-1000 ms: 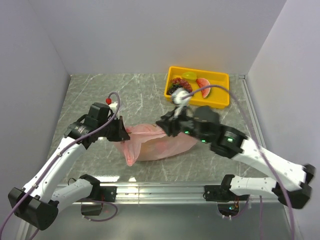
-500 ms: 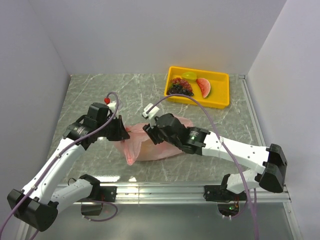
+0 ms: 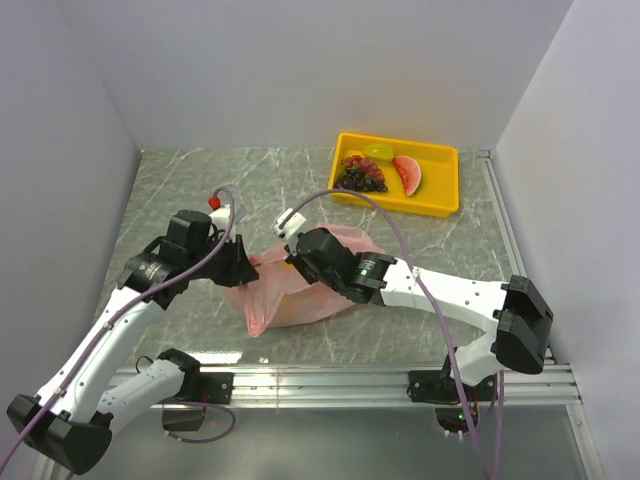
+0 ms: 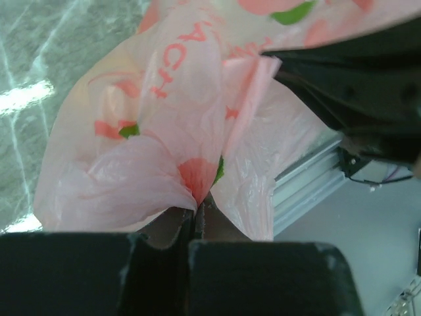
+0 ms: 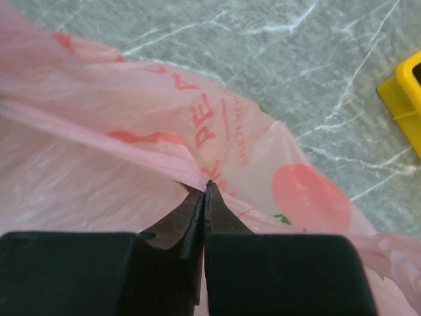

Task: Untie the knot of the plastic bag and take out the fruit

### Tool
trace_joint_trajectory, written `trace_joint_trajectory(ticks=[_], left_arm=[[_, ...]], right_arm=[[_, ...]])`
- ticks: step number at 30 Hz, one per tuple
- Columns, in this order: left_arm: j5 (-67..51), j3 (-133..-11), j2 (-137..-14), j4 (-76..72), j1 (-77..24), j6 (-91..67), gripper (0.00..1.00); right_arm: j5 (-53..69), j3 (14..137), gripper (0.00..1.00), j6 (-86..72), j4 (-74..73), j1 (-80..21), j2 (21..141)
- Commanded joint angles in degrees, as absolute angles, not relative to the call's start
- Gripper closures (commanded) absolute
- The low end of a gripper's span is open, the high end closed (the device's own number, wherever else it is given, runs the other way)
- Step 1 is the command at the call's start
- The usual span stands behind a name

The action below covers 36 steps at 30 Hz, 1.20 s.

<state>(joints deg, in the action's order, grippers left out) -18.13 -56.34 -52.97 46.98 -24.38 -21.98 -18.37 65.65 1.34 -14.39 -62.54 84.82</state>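
While shut, end effectors on bag

Lab test cell: plain white walls around a marble-patterned table, aluminium rail in front.

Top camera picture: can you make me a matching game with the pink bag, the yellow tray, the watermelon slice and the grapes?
Things:
1. plastic bag
2. yellow tray
3. watermelon slice
4. grape bunch

Descriptions:
A. dark, lying in the tray's left part
B. red with a green rind, lying in the tray
C. pink, pinched by the left gripper and the right gripper
D. stands at the far right of the table

Pairs: 1-C, 2-D, 3-B, 4-A
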Motion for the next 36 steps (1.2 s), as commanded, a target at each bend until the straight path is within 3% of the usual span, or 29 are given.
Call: trace_joint_trajectory(ticks=[1, 3, 4, 5, 7, 8, 11, 18, 29, 36], left_arm=[[-21.6, -55.3, -49.7, 46.5, -24.3, -18.5, 0.99], [-15.4, -55.1, -49.5, 48.1, -24.2, -20.8, 0.96], [-12.9, -55.5, -49.0, 48.4, -24.3, -21.4, 0.88], [-11.6, -55.6, -48.3, 47.0, -24.3, -22.0, 0.69], [-12.0, -57.1, -44.1, 43.7, -24.3, -22.8, 0.52], [-12.5, -57.9, -42.8, 41.2, -24.3, -23.0, 0.36], [-16.3, -61.8, -39.6, 34.1, -24.3, -22.9, 0.18], [-24.0, -61.2, -43.8, 26.6, -26.6, -20.9, 0.25], [-13.3, -51.6, -50.7, 16.1, -47.6, -13.4, 0.23], [-3.4, -46.2, -55.3, 10.6, -51.3, -9.0, 0.21]], right_arm=[[-20.1, 66.8, 1.0, 0.1, -12.6, -60.2, 84.4], [-20.4, 68.8, 1.0, -2.5, -13.9, -59.4, 83.6], [-21.4, 69.8, 1.0, -3.2, -14.6, -59.3, 83.5], [-21.7, 71.1, 1.0, -4.8, -15.5, -59.3, 83.5], [-22.0, 74.5, 1.0, -7.0, -18.1, -59.2, 84.4], [-22.0, 75.5, 1.0, -7.6, -18.8, -59.2, 84.6], [-21.5, 78.1, 1.0, -9.0, -20.7, -58.8, 86.0], [-19.1, 79.3, 1.0, -11.1, -22.4, -58.5, 85.8], [-10.1, 79.7, 1.0, -16.3, -25.0, -54.3, 87.5], [-7.2, 78.9, 1.0, -16.7, -24.0, -53.8, 87.5]])
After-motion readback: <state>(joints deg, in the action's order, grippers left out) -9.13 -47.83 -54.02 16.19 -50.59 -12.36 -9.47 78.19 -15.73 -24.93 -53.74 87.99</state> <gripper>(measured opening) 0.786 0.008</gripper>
